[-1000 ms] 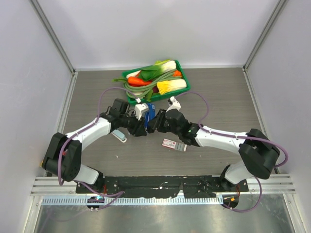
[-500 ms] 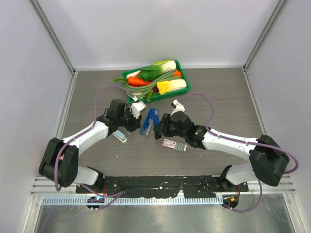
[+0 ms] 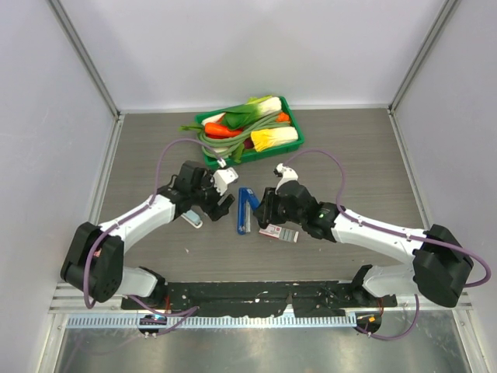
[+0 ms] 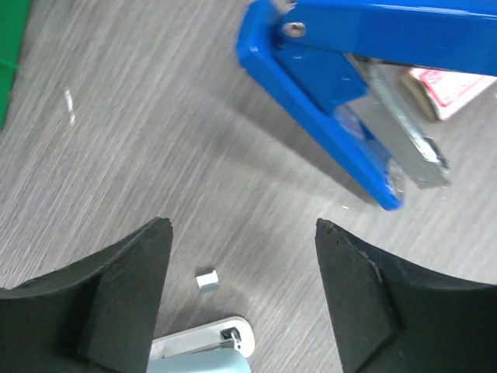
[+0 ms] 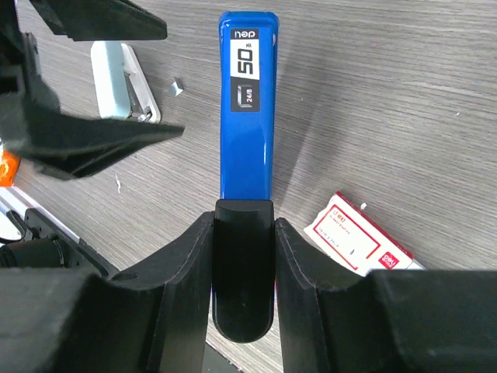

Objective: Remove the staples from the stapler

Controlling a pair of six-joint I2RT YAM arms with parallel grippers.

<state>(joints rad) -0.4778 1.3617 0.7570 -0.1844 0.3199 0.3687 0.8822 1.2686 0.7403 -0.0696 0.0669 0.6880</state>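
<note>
The left gripper (image 4: 242,233) has just let go. A second ago it was pinched in at the dark blue elongated desk stapler (image 5: 247,116) together with the right gripper. Now its black fingers stand wide apart with nothing between them, drawn off to the stapler's left. The right gripper (image 5: 244,233) stays clamped on the stapler's black front end and has brought it nearer the arms' bases, low over the grey wood-grain table (image 3: 349,155) and just beside the small flat red-and-white box (image 5: 359,237). Whether the stapler rests on the table or hangs just above it cannot be told. In the left wrist view the stapler is hinged open with its metal channel exposed. A tiny silvery-grey metal piece, probably the staples (image 4: 206,280), lies loose on the table near the pale teal-and-white oblong thing (image 4: 203,348). If so, the unloading looks largely done. What seems left is confirming the channel is bare and setting the stapler down.
</note>
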